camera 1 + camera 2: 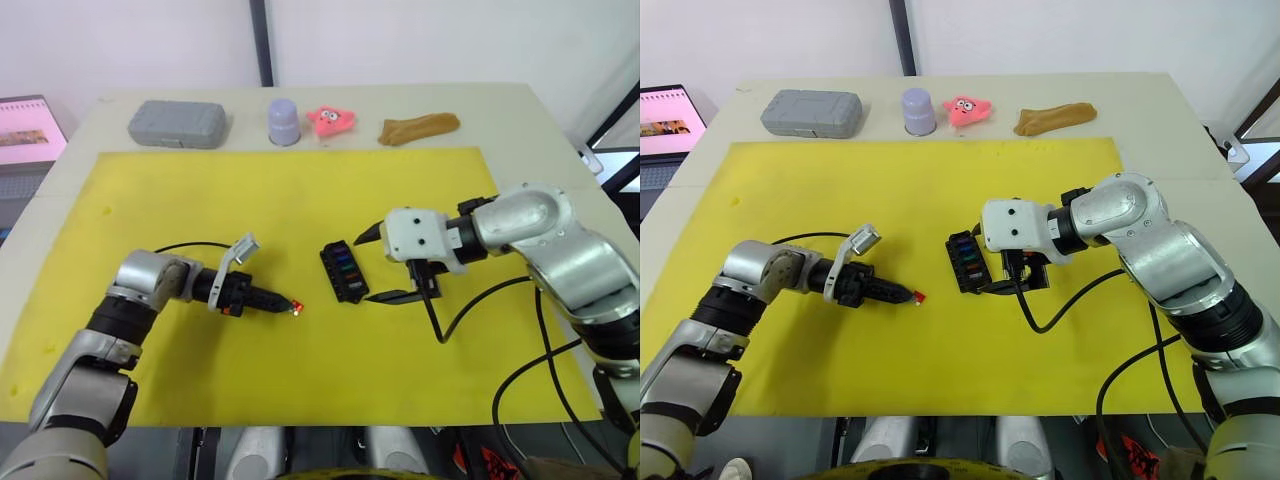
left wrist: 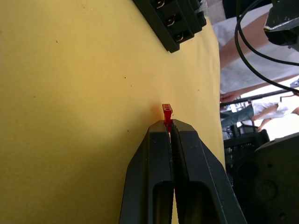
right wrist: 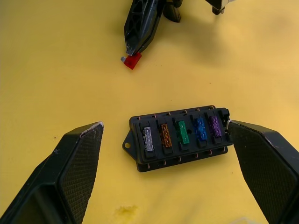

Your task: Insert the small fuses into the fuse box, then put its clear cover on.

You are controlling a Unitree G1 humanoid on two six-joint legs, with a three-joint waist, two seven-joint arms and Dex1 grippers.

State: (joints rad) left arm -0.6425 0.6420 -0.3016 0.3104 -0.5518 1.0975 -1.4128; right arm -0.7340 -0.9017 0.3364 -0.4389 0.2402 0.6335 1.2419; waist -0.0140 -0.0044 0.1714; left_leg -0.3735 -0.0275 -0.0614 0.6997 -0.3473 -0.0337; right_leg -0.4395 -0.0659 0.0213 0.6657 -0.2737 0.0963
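Note:
The black fuse box [image 3: 180, 137] lies on the yellow mat [image 1: 300, 200] near its middle, with several small fuses seated in one row: grey, orange, green, blue and purple. My left gripper [image 1: 292, 304] is shut on a red fuse [image 2: 167, 111], held by its tip just above the mat, left of the box. My right gripper [image 1: 386, 265] stands open over the box's right side, one finger [image 3: 261, 163] beside the box's end and the other [image 3: 70, 168] well clear of it. The clear cover is only partly in view.
Along the table's far edge, beyond the mat, stand a grey rounded case [image 1: 177, 123], a lavender cup [image 1: 284, 120], a pink toy [image 1: 332, 120] and a brown lump [image 1: 418, 127]. A laptop [image 1: 25, 135] sits off the far left. Black cables trail from my right wrist.

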